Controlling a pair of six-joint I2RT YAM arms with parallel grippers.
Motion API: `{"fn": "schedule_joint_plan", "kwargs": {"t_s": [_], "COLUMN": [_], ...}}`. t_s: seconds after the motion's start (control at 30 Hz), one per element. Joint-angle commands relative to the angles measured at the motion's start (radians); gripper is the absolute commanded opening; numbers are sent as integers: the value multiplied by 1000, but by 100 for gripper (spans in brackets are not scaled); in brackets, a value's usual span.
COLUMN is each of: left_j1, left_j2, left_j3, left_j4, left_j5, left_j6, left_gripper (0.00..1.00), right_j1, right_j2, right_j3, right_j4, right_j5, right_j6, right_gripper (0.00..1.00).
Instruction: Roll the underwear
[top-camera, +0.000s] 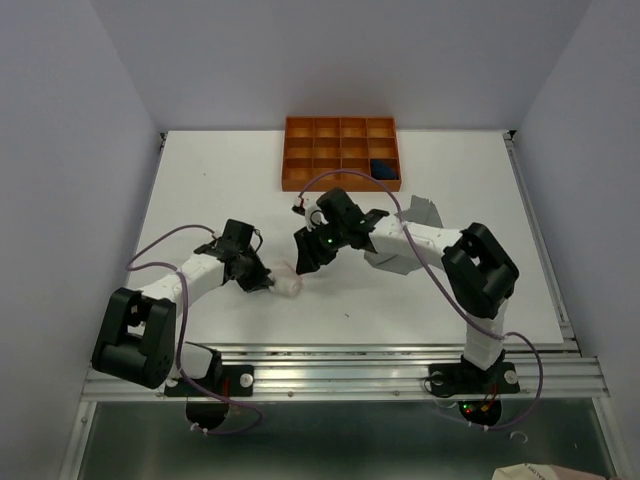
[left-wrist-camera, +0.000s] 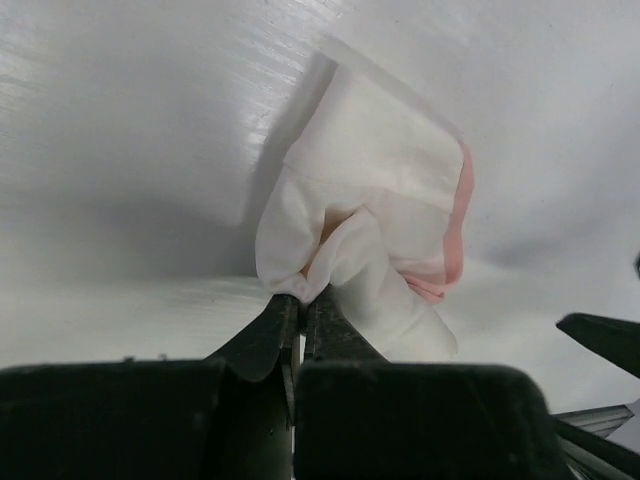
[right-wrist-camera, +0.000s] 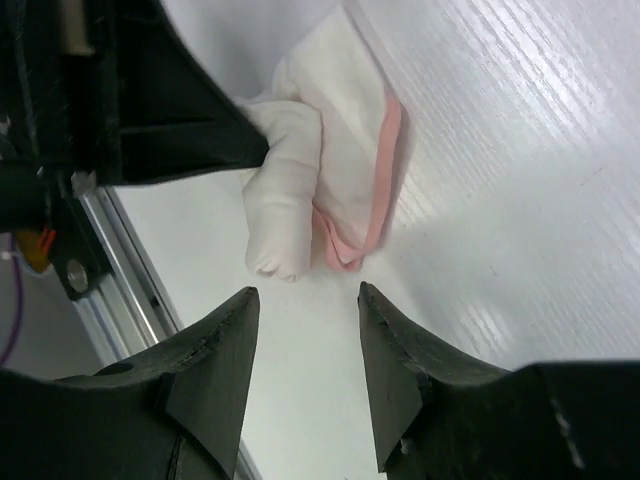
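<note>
My left pincer (left-wrist-camera: 300, 305) pinches the thin pale pink-white cloth underwear (left-wrist-camera: 375, 190) on the white grained tabletop (left-wrist-camera: 120, 150), right pincer (right-wrist-camera: 305, 300) spread just beside it, lilac walls (top-camera: 60, 150) around.

- The grey cloth (top-camera: 420, 212) lies mostly hidden under the right arm (top-camera: 430, 245).
- The dark blue item (top-camera: 383, 168) in the orange tray (top-camera: 340, 152) is too small to identify.
- One fold of the pink-white underwear (left-wrist-camera: 380, 190) is hidden between the pinching fingers of the left gripper (left-wrist-camera: 300, 298).
- A pale object (top-camera: 535, 472) is cut off by the bottom edge.
</note>
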Motion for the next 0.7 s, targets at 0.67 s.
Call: {"fn": "schedule_joint_plan", "kwargs": {"t_s": [0.67], "left_j1": [0], "left_j2": [71], "left_j3": [54], "left_j4": [-100], "left_j5": [6], "left_j6": [74], "left_gripper": [0], "right_j1": [228], "right_j2": [-51], "right_j3": [-92], "right_j4": [264], "right_j5": [173], "right_j6": [-428], "right_gripper": [52]}}
